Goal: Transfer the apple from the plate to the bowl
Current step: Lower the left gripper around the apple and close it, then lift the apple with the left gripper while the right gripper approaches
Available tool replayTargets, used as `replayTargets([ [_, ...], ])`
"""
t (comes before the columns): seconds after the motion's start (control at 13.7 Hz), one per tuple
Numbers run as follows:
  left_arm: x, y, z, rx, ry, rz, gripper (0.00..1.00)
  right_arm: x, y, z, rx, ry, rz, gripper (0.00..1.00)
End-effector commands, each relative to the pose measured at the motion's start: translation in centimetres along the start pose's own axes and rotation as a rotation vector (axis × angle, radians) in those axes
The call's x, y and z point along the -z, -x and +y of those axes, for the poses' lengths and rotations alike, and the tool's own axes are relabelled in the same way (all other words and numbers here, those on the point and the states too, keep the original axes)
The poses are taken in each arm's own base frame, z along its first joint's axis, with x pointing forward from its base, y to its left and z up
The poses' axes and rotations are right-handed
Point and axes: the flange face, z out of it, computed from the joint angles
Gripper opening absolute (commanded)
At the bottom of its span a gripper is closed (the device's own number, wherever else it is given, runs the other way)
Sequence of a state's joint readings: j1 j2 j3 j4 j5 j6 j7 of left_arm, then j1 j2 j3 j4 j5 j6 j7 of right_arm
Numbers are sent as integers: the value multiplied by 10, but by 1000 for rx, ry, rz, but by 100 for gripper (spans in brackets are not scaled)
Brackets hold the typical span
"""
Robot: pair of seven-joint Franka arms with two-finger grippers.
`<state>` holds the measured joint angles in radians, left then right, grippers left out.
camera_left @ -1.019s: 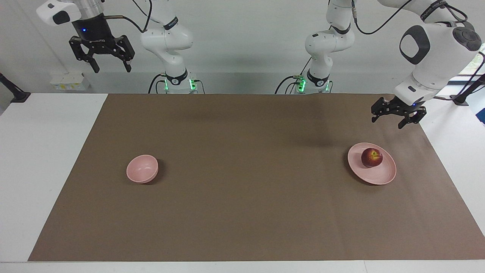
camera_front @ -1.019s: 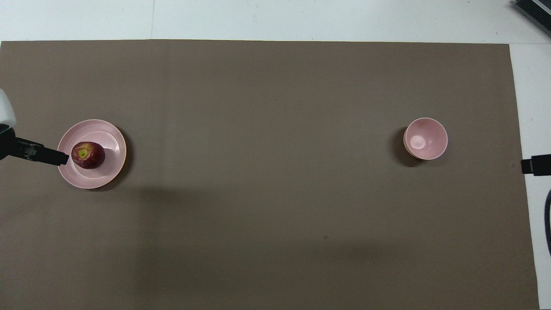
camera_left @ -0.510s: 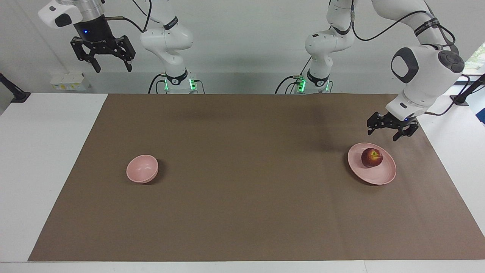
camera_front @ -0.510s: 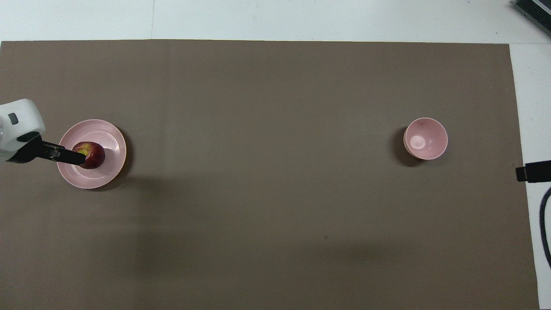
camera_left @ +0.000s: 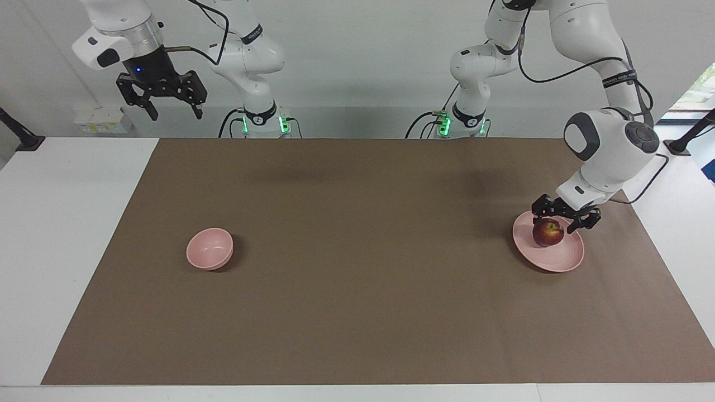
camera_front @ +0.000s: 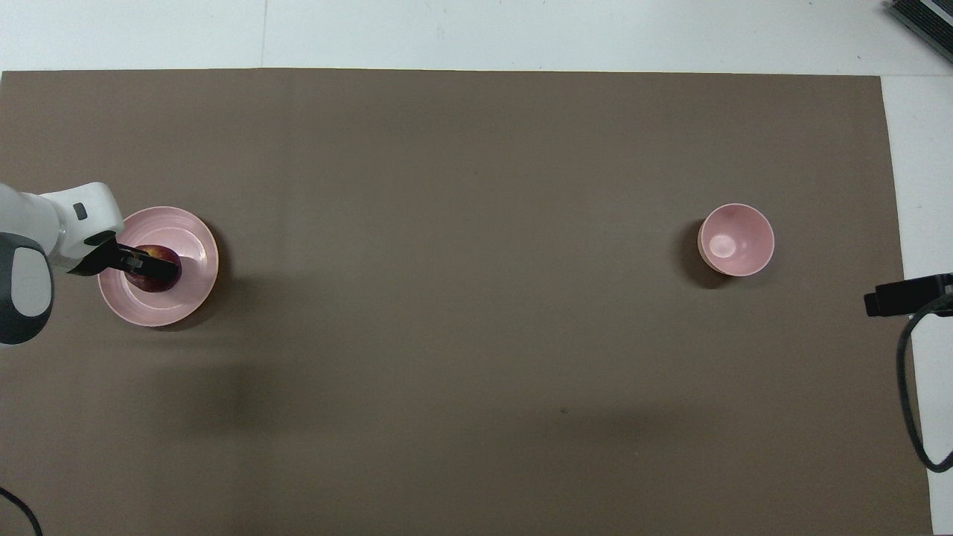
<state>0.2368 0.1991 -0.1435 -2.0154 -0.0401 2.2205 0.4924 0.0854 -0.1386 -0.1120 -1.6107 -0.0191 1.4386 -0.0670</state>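
Brown mat (camera_left: 357,312): apple (camera_left: 547,233) on plate (camera_left: 553,258), stem up; left gripper (camera_left: 564,219) spread wide around it, no grip. Right gripper (camera_left: 174,110) spread, empty, raised, waiting. Bowl (camera_left: 209,248) upright.

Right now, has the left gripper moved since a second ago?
Yes. In the facing view the left gripper has come down toward the plate; it is now open just above the apple.
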Motion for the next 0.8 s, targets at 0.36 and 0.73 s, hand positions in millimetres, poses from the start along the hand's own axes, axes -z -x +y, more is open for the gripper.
replayTargets([
  [0.36, -28, 14, -5, -5, -22, 21, 9, -4, 4, -1, 28, -17, 7, 100],
  [0.73, 2, -4, -1, 59, 12, -41, 0, -4, 4, -1, 26, -17, 9, 100],
])
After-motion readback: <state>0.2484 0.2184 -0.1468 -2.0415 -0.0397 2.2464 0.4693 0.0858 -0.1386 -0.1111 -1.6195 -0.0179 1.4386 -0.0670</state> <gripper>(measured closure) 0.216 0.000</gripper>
